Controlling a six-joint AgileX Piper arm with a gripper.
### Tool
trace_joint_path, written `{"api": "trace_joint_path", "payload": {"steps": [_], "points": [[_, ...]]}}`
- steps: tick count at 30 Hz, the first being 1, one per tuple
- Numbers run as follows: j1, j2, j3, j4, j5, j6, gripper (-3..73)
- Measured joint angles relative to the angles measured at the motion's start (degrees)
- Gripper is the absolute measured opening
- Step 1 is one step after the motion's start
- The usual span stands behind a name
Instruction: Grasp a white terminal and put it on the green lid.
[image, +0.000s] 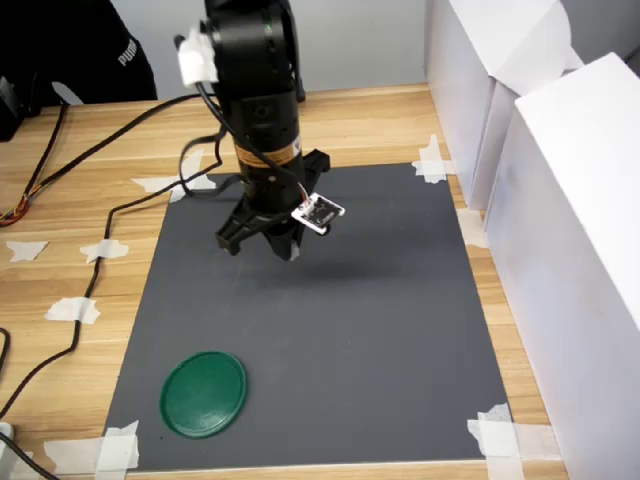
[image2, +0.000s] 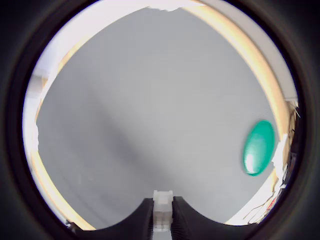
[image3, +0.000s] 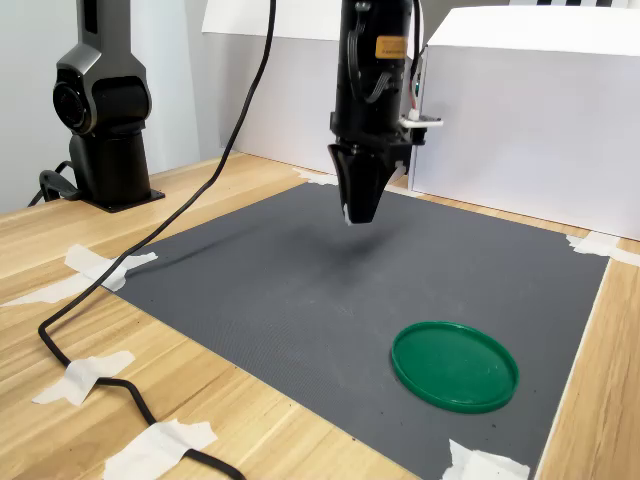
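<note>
This is looking like a robotics lab: a wooden bench (image: 350, 125) is carrying a taped-down grey mat (image: 330, 330), loose cables (image3: 150, 240) and white boxes (image: 560, 200).

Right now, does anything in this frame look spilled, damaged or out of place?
Nothing stands out. The hand hangs above the mat, shut on the white terminal; the green lid lies flat, undamaged.

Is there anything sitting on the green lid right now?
No. In the second exterior view the green lid lies bare on the grey mat, and the pincer hangs in the air well away from it.
</note>
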Motion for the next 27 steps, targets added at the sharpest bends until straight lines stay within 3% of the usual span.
{"api": "trace_joint_path", "payload": {"steps": [7, 15, 27], "points": [[-7.08, 0.5, -10.87, 1.2, 0.7, 0.97, 8.3], [-13.69, 5.42, -14.9, 1.2, -3.7, 2.49, 8.3], [-14.73, 13.48, -16.93, 1.2, -8.19, 1.6, 8.3]]}}
